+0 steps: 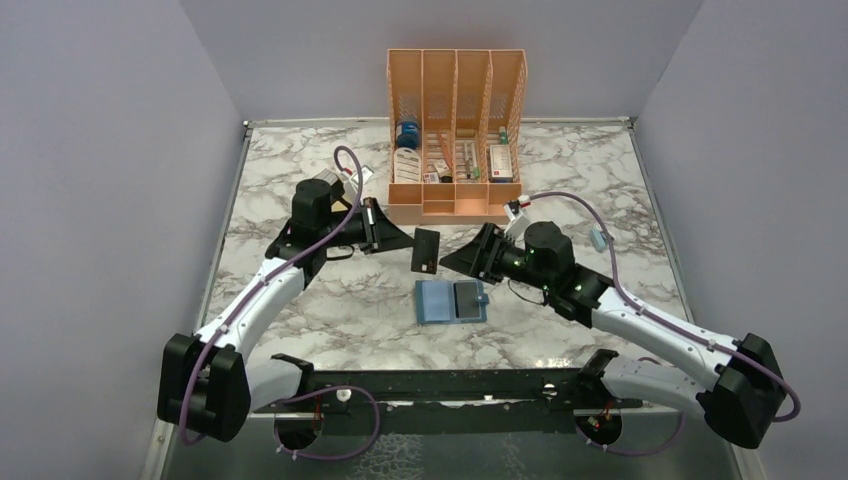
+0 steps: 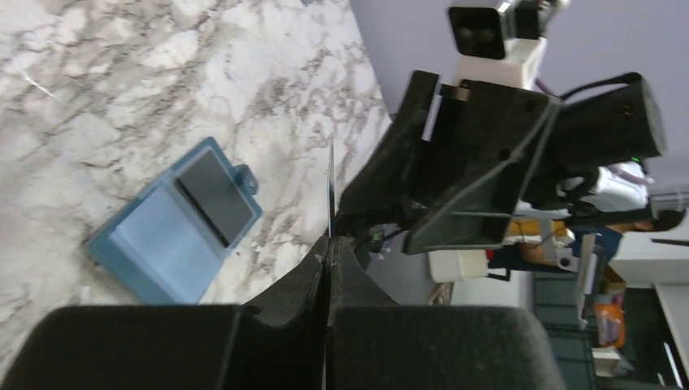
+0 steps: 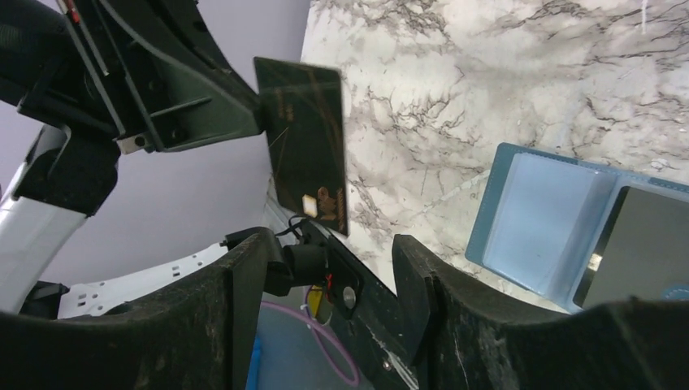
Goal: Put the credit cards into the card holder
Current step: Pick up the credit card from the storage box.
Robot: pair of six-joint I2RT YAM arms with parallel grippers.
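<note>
The left arm (image 1: pixel 270 285) reaches from its base at the near left, up and inward to the table ctr. The left gripper (image 1: pixel 408 240) is closed tight on a dark card (image 1: pixel 425 250). It holds the card by one end, lifted above the table. The right arm (image 1: pixel 640 320) comes in from the opposite side w/ its elbow low. The right gripper (image 1: pixel 448 262) faces the left one, just beside the card's lower corner. Its fingers stand apart. In the right wrist view the chip end of the card hangs in front of the gap btw. them, and no pad seems to touch it.

Containers: the card holder (image 1: pixel 451 300) lies open and flat on the marble table (image 1: pixel 300 320), near the two grippers, on the side toward the arm bases. Its left half is light blue and bare. Its right half has a second card (image 1: pixel 466 297), grey-dark, sitting in the pocket, and the snap tab is at the right edge. The orange organiser (image 1: pixel 455 130) stands at the far side w/ four slots. They hold small boxes and a blue round item; other details are too small to tell.

Views: the left wrist cam shows the held card only edge-on, as a thin line rising from the shut fingertips, w/ the right gripper behind it. The right wrist cam shows the card's face: dark, w/ a gold chip and marks at the lower end. The organiser appears in the top view only.
</note>
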